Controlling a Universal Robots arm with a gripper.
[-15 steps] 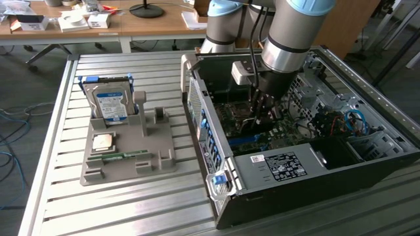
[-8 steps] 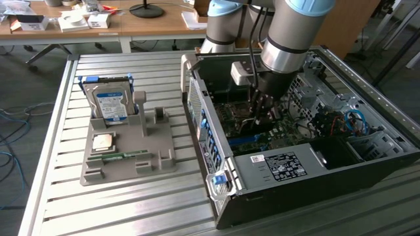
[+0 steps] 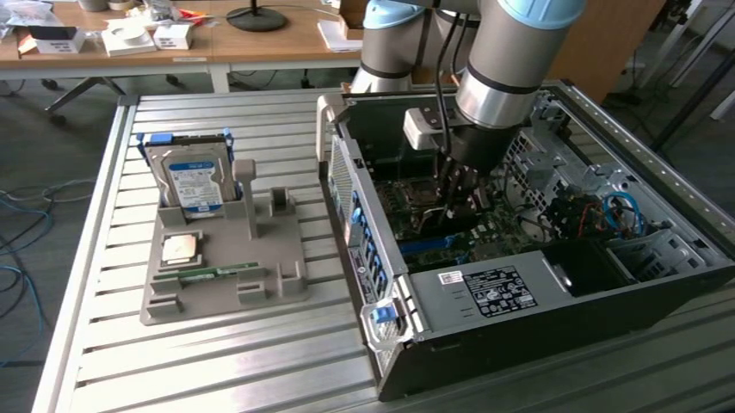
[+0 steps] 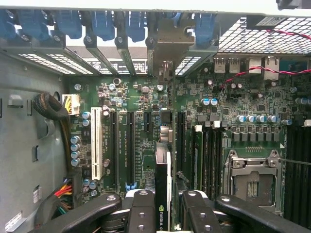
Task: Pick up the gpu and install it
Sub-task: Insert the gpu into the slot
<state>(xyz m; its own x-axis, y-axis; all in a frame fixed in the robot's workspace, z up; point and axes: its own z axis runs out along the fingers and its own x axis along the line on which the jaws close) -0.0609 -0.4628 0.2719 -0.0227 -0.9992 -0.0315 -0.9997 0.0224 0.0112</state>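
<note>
Grips the gpu (image 4: 163,182) edge-on, deep inside the computer case (image 3: 540,335), right above the green board (image 4: 141,97) on the case floor. Pinches both flat sides of the card with the end effector (image 4: 165,213), jaws part way closed and tight on it. Looks like the push-in step. Stands in line with the long black slots (image 4: 131,145) on the case's board. Cannot tell whether the bottom edge sits in a slot yet, since the card hides that spot.

Best done slow and straight. Hold the card upright, with no lean toward the slots on either side. Aim the silvery bracket (image 4: 167,46) at the gap in the case's back wall, below the blue clips (image 4: 104,22). Press down evenly along the whole card, not on one end alone. Ease off if it tips or sticks, then line up again. Squeeze firmly enough to stop a slip, but not enough to bend the thin board.

Stay clear of the black cable bundle (image 4: 48,109) by the case's side wall. Mind the red wire (image 4: 252,70) near the case's back ports too.

Outside the case, leave alone the hard drive (image 3: 195,181) in its grey holder (image 3: 264,284) on the worktop (image 3: 230,361).
</note>
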